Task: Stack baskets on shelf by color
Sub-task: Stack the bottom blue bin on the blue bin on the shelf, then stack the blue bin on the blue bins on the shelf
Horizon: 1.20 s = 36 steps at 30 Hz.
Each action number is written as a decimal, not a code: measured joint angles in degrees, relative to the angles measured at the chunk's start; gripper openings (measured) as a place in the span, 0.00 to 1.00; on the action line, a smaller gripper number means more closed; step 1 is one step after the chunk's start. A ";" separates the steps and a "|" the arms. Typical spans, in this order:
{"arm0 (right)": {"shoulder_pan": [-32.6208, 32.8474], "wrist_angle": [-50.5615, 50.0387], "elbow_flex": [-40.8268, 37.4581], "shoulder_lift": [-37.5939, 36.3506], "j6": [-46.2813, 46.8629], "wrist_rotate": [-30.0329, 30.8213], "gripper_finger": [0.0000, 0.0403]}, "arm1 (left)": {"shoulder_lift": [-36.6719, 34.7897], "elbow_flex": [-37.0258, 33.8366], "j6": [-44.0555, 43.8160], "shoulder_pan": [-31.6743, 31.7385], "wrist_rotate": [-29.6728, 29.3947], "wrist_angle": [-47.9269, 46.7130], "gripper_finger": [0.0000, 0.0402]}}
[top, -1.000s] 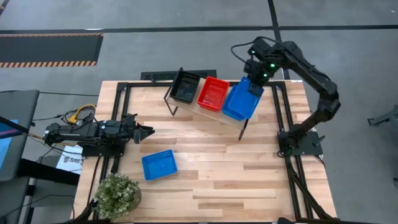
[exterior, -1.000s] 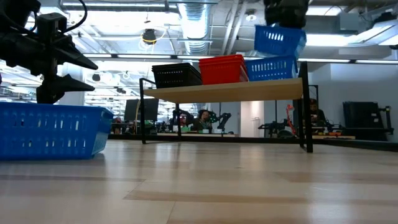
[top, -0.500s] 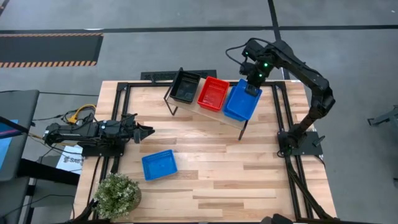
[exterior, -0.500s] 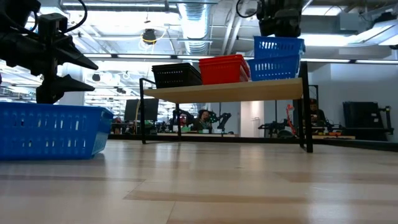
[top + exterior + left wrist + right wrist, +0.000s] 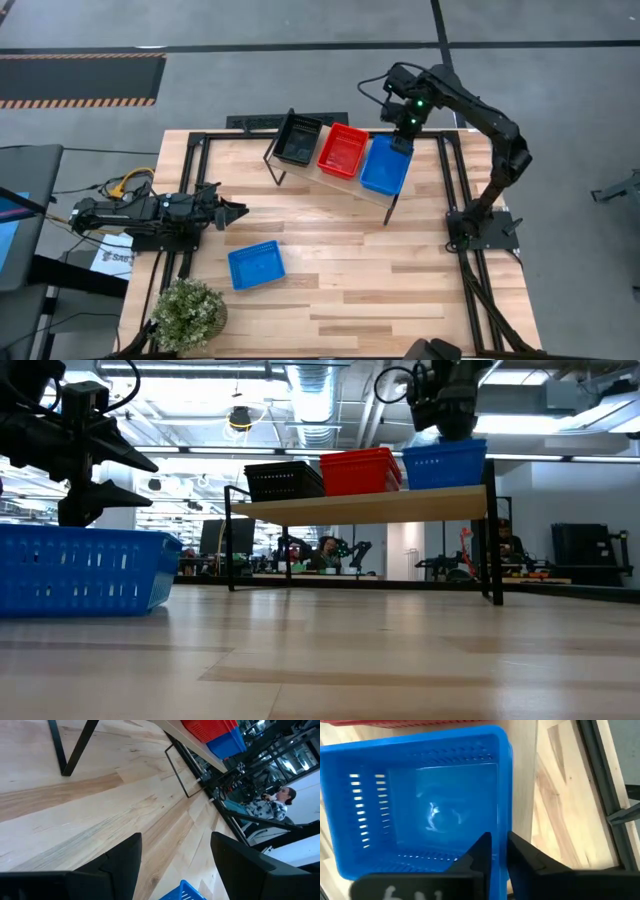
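R gripper (image 5: pixel 499 851) fingers straddle blue basket (image 5: pixel 420 805) rim.

A light wooden shelf (image 5: pixel 360 506) on thin black legs stood across the middle distance, on the pale wooden tabletop (image 5: pixel 330 660). Three baskets sat in a row on it: a black basket (image 5: pixel 283 481), a red basket (image 5: pixel 357 471) just beside it, and a blue basket (image 5: pixel 445 463) at the far end. The right gripper (image 5: pixel 456 428) came down from above onto the rim of that blue basket; its fingers were too dark to make out. Nearer the camera, another blue basket (image 5: pixel 84 570) rested on the tabletop. Above it hung the left gripper (image 5: pixel 130 475), two dark prongs spread apart and holding nothing
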 joint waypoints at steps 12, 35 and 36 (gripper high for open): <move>-0.39 -0.33 6.40 -0.03 2.83 -0.62 0.41 | 0.01 -0.01 -0.44 0.00 0.34 0.03 0.56; 43.54 33.77 13.18 14.02 41.65 5.98 0.43 | 2.83 0.25 1.96 -0.02 19.70 -2.08 0.54; 44.33 34.05 13.15 15.95 43.47 6.52 0.43 | 2.80 0.25 1.98 -0.02 19.84 -2.05 0.54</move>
